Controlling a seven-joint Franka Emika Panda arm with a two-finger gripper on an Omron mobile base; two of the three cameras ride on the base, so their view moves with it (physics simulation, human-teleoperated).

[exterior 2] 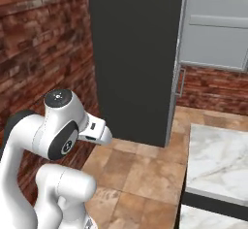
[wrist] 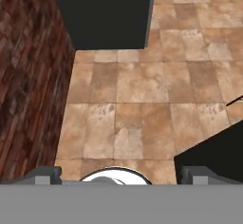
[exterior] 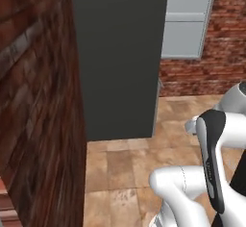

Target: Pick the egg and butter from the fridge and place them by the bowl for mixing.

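Note:
The fridge [exterior: 120,53] stands ahead with its tall dark outer side turned toward me, and this side also shows in the right base view [exterior 2: 135,53] and at the top of the hand view [wrist: 104,9]. A light grey panelled face [exterior 2: 213,24] shows past its right edge; I cannot tell whether the fridge is open. The egg, the butter and the bowl are out of view. My gripper [wrist: 121,174] is open with nothing between its fingertips [wrist: 45,173], and it looks down at the tiled floor well short of the fridge.
A red-brown brick wall [exterior: 33,101] runs close along the left. Tan floor tiles [wrist: 133,99] lie between me and the fridge. A white marble counter [exterior 2: 218,160] stands at the right, and its dark corner [wrist: 213,156] reaches into the hand view.

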